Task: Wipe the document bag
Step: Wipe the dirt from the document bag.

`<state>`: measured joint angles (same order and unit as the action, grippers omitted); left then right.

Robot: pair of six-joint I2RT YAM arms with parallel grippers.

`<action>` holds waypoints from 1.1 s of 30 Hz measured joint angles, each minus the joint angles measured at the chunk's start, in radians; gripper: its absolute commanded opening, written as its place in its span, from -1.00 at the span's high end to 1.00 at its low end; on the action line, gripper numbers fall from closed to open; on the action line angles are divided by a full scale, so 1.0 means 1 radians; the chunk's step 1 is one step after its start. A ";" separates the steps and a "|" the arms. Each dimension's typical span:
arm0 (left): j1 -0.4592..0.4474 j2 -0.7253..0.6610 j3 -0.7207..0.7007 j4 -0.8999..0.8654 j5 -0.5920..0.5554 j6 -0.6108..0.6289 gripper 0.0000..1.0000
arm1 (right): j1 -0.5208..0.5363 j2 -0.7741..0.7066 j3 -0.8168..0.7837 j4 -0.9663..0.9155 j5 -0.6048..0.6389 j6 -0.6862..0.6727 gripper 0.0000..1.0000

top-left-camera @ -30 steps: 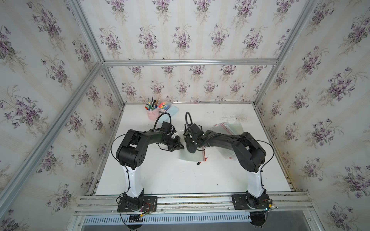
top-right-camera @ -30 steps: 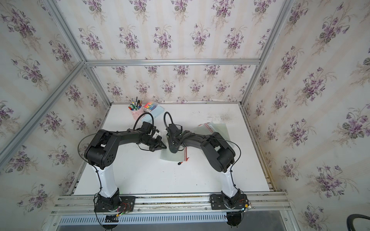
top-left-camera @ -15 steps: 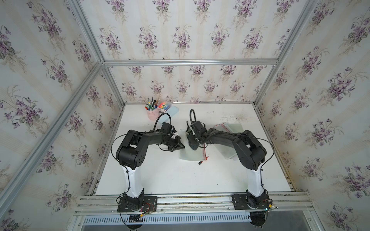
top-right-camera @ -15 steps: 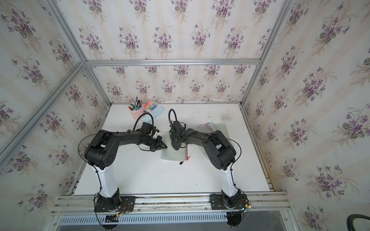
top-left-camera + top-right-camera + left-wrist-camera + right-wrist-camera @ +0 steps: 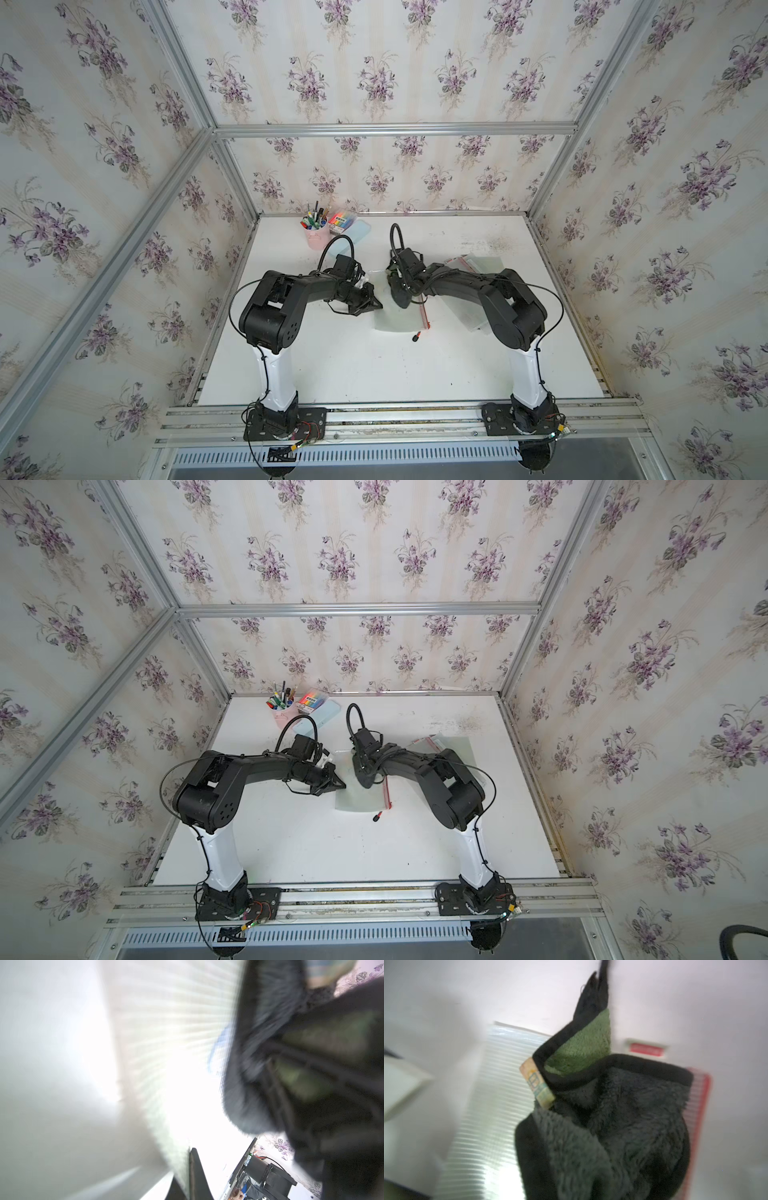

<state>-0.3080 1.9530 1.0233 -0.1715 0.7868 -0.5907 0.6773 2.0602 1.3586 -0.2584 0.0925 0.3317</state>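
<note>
Vs 1 sec ago: right claw has edged a bit toward the tabletop's far side; left claw hasn't budged. Right claw's clamped on the cloth, which hangs over the document bag, mid-tabletop. Left claw's fully closed, tip at the bag's edge; pinching or pressing, we can't tell. Both wrist cams show the cloth's green side + label; only the top views show the pen cup. Count: 2 claws, 1 cloth, 1 cup.
</note>
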 measured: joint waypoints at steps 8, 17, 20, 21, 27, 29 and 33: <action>0.001 0.009 0.013 -0.013 0.009 0.002 1.00 | 0.117 0.079 0.134 -0.070 0.042 -0.013 0.53; 0.000 0.013 0.031 -0.040 0.002 0.018 1.00 | 0.113 -0.071 0.033 -0.055 -0.023 -0.016 0.51; 0.000 0.013 0.032 -0.043 0.001 0.023 1.00 | 0.137 -0.001 0.056 -0.031 -0.069 -0.011 0.53; 0.000 0.013 0.032 -0.047 0.000 0.023 1.00 | 0.136 0.021 0.064 -0.033 -0.066 -0.009 0.54; -0.002 -0.004 0.014 -0.033 -0.021 0.026 1.00 | -0.030 -0.016 -0.016 0.007 -0.068 0.035 0.52; -0.002 -0.006 0.007 -0.030 -0.019 0.026 1.00 | -0.079 -0.040 -0.020 -0.024 -0.013 0.034 0.52; 0.000 0.000 0.012 -0.033 -0.006 0.026 1.00 | 0.010 -0.056 0.028 -0.042 -0.016 0.010 0.51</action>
<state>-0.3077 1.9533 1.0355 -0.2043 0.7803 -0.5652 0.6868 2.0041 1.3865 -0.3000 0.0761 0.3420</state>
